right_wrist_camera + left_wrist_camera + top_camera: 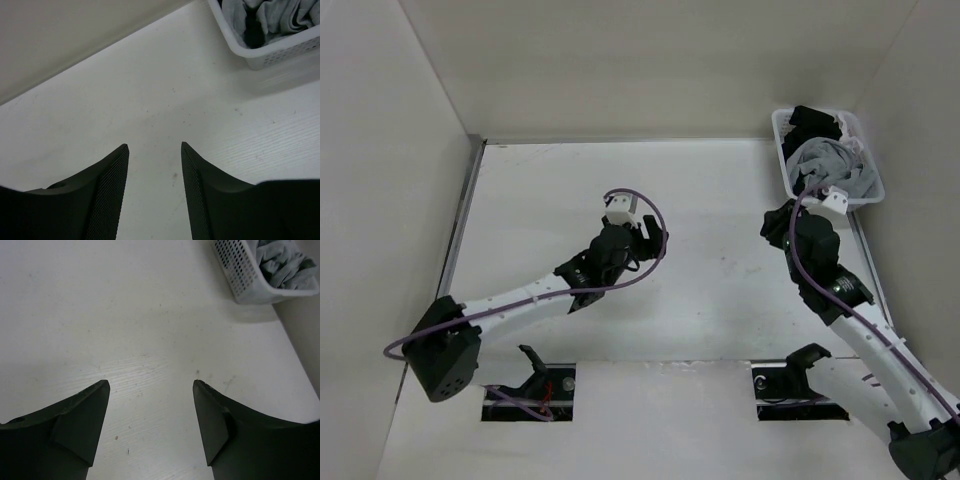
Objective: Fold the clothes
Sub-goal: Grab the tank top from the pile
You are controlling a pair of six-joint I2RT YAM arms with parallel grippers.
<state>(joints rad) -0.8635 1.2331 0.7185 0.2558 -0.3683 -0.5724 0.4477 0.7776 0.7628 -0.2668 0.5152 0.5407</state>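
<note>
The soft grey knit top (823, 158) lies crumpled in a white perforated plastic basket (285, 52) at the far right corner of the matte white table (720, 200), among black garments (815, 122). The left gripper (150, 385) gapes wide, empty; the right gripper (154, 146) stands parted, holding nothing.

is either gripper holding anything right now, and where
Nothing is held. The left gripper and right gripper are both open and empty; the grey top lies in the basket.
</note>
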